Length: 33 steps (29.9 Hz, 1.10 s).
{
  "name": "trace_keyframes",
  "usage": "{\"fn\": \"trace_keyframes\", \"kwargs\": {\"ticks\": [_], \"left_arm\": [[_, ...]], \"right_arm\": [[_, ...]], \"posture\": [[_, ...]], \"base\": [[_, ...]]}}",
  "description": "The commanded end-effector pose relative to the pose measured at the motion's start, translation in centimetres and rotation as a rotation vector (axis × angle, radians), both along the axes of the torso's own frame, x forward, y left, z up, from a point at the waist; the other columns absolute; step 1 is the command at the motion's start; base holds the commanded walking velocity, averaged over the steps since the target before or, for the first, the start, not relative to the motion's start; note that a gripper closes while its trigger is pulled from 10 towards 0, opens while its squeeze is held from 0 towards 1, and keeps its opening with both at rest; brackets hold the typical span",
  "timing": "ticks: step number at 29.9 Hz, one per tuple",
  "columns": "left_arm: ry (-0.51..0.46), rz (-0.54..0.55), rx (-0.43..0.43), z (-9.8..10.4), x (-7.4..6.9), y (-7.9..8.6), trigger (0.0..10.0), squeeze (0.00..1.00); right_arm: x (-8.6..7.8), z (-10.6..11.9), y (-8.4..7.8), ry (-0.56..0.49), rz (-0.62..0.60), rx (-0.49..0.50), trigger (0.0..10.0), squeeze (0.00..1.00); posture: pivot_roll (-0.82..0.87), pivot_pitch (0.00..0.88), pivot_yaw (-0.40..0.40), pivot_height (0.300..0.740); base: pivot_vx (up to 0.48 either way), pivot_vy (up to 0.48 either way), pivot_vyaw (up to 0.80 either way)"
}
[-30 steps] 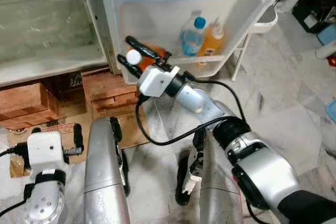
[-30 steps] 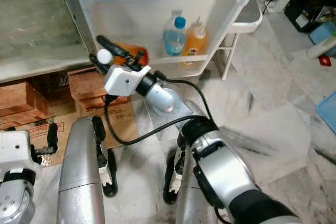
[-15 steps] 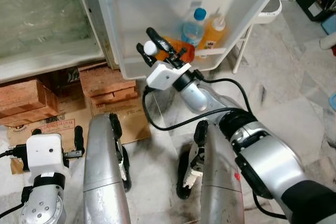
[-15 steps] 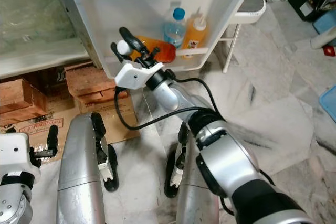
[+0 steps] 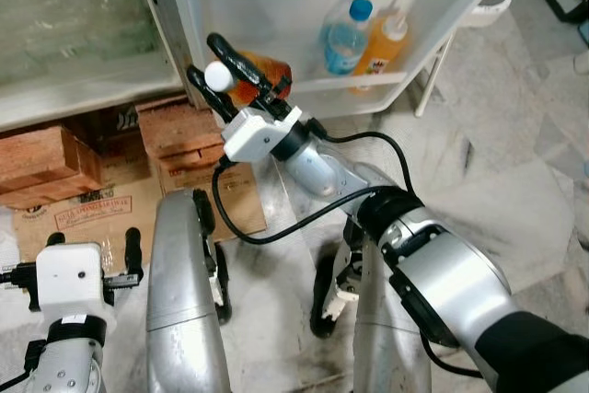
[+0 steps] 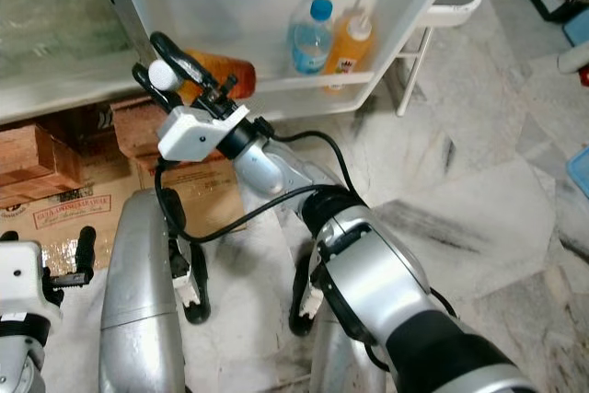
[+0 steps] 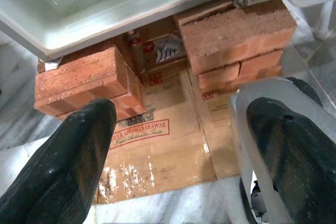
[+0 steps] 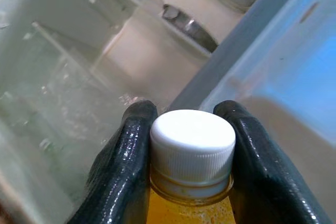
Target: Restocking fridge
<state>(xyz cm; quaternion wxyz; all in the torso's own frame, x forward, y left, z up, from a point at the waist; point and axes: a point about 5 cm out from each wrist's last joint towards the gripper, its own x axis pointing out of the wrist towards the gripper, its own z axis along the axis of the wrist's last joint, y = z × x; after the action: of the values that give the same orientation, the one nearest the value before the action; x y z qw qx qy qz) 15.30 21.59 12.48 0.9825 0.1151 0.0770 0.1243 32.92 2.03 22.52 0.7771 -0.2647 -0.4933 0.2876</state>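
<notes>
Gripping a white-capped plastic bottle of orange drink [image 5: 247,80] by the neck, the robot's right gripper [image 5: 221,74] reaches toward the white door shelf of the open fridge [image 5: 304,97], its jaws closed on the bottle just below the cap. The right wrist view shows one black finger [image 8: 123,166] on each side of the ribbed white cap [image 8: 192,145], a hold that appears chosen to keep the bottle from slipping while it is carried tilted, cap toward the robot and body toward the shelf. The bottle's body lies at the near end of that door shelf, by the hinge side, though whether it already rests on the shelf floor cannot be told. Further along the same shelf stand a clear blue-capped water bottle [image 5: 347,32] and an orange squeeze bottle with a white nozzle [image 5: 386,39], upright and touching each other, well clear of the incoming bottle; the free space beside them looks like the intended spot. Below the door shelf, the fridge sits propped on red bricks [image 7: 239,38] over flattened brown cardboard [image 7: 157,140]. The left gripper [image 7: 178,156] hangs idle low beside the robot's silver leg, its jaws wide apart and holding nothing.
</notes>
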Motion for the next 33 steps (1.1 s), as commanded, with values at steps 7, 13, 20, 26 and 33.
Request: {"fn": "trace_keyframes", "kwargs": {"ticks": [7, 13, 20, 26, 33], "left_arm": [[0.043, 0.005, -0.001, -0.1, -1.4, -0.2, 10.0, 0.0], [0.054, 0.006, -0.003, -0.1, -1.7, -0.3, 10.0, 0.0], [0.069, 0.001, -0.007, 0.0, -2.0, -0.3, 10.0, 0.0], [0.074, -0.001, -0.002, 0.1, -2.2, -0.2, 10.0, 0.0], [0.081, -0.004, -0.003, 0.1, -2.3, -0.3, 10.0, 0.0]], "right_arm": [[-0.8, 0.7, 0.9, -0.15, 0.04, -0.038, 10.0, 0.0], [-0.7, -0.2, 1.0, -0.109, 0.021, -0.063, 10.0, 0.0], [0.3, -2.0, 0.2, 0.027, -0.091, -0.042, 10.0, 0.0], [-0.1, -2.2, 1.2, 0.011, -0.094, -0.047, 10.0, 0.0], [0.8, -3.4, 0.9, 0.093, -0.181, -0.132, 10.0, 0.0]], "posture": [[0.33, 0.477, -0.094, 0.486], [0.33, 0.484, -0.096, 0.486], [0.35, 0.491, -0.091, 0.486], [0.37, 0.495, -0.084, 0.486], [0.37, 0.491, -0.088, 0.486]], "base": [[0.0, 0.0, 0.0], [0.0, 0.0, 0.0], [0.0, 0.0, 0.0], [0.0, 0.0, 0.0], [0.0, 0.0, 0.0]]}}
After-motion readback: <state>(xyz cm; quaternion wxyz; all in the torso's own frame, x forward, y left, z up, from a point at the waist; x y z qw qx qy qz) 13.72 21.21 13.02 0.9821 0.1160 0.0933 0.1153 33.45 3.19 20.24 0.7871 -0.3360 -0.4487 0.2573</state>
